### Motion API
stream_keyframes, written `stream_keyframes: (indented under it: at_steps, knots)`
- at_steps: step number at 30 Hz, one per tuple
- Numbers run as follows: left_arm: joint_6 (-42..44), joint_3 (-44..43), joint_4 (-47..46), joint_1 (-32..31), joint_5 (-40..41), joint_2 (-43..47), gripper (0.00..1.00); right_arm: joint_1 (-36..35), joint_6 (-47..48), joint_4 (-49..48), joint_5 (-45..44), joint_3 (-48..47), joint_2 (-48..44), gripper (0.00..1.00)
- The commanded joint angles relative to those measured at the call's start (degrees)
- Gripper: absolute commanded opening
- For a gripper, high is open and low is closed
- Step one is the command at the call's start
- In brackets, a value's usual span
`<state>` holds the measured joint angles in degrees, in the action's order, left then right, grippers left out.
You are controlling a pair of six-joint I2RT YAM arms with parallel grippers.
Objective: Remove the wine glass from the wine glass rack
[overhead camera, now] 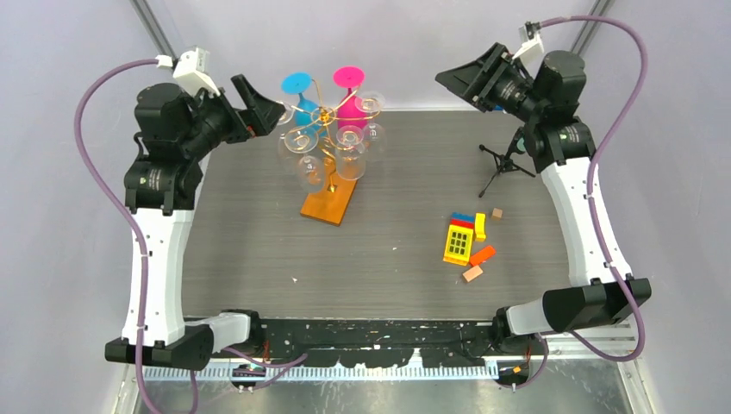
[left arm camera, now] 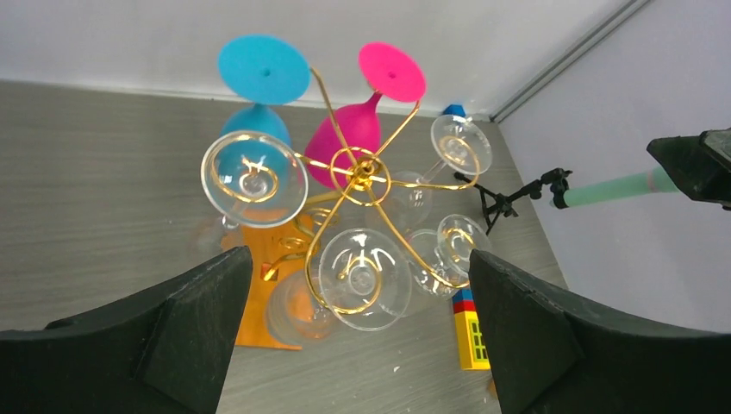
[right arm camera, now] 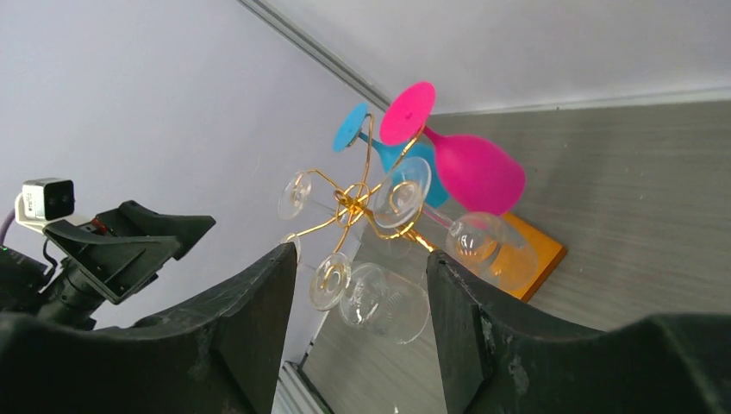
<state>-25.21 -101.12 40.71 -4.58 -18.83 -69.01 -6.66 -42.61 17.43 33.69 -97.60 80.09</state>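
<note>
Surveying from overhead: thin gold wire wine glass rack with curled scroll arms, upper centre of the frame, planted on a flat orange-brown wooden base on the grey wood-grain table. Loaded in full, by the look of it: teal-blue wine glass and magenta wine glass at the back, feet up; four clear wine glasses, as far as countable, hung bowl-down from the nearer scrolls. Judged at the very start of the task: nothing lifted, nothing gripped, every glass seemingly on the wire. Left gripper at upper left, just beside the rack's left side and raised above the table; fingers spread wide with nothing between them, framing the scrolls in the left wrist view. Right gripper at upper right, well apart from the rack, fingers likewise parted and bare. Left to do: pick a glass, close on stem or bowl, slide its foot out along the scroll, carry it away. Tight quarters at the rack itself: feet and bowls overlapping, wire arms crossing, neighbours near enough to knock. Bare table surface in front of and left of the base. To the right, small black tripod with a mint-green tip and a cluster of coloured toy blocks, both well apart from the rack. Pale back wall close behind the coloured glasses, so little room there.
</note>
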Motion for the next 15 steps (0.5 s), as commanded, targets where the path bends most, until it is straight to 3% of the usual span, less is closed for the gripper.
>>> stream_keyframes:
  at_steps: [1,5,9,15]
  knots:
    - [-2.3,3.5,-4.9,0.3,1.4,2.1,1.0,-1.6,-5.3,-2.6,-3.7,2.2,0.0,0.62]
    - [-3.9,12.6,-10.6,0.2,-1.1,4.5,1.0,-2.7,-9.8,-2.2,-4.7,4.5,1.2,0.6]
    - [-3.1,16.3,-13.0,0.2,-2.1,5.7,1.0,-4.8,-13.7,-2.7,-6.4,7.3,1.8,0.61]
    - [-1.5,17.5,-16.2,0.3,-6.8,5.5,1.0,-8.6,-22.9,-3.7,-11.5,11.6,3.8,0.71]
